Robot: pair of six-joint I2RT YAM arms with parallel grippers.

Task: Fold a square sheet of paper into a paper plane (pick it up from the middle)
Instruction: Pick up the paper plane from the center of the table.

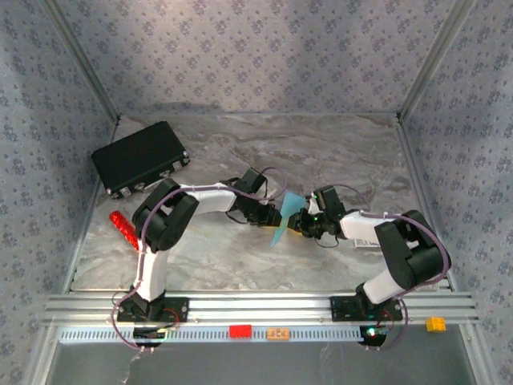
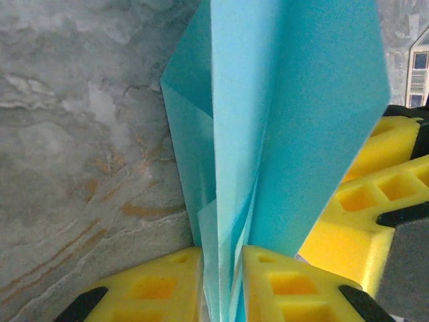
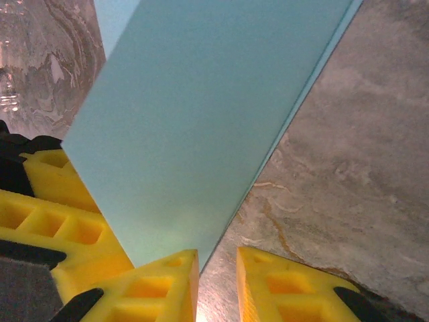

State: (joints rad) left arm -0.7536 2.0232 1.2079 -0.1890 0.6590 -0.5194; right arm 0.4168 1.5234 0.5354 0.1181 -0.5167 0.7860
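The light cyan paper plane (image 1: pixel 282 218) stands on edge above the middle of the table, a slim folded shape with several layers. My left gripper (image 1: pixel 263 213) comes from the left and is partly open around it. In the left wrist view the paper plane (image 2: pixel 281 107) rises from between the yellow fingers (image 2: pixel 154 288), its layers loose in my left gripper (image 2: pixel 221 253). My right gripper (image 1: pixel 300 222) faces it from the right. In the right wrist view the paper plane (image 3: pixel 201 114) lies over the left finger. My right gripper (image 3: pixel 218 255) stands slightly open, with bare table showing through the gap.
A black case (image 1: pixel 140 158) lies at the back left and a small red stick (image 1: pixel 122 225) at the left edge. A white card (image 1: pixel 365 241) sits under the right arm. Small red (image 1: pixel 240 330), orange (image 1: pixel 278 333) and yellow (image 1: pixel 435 324) bricks rest on the front rail.
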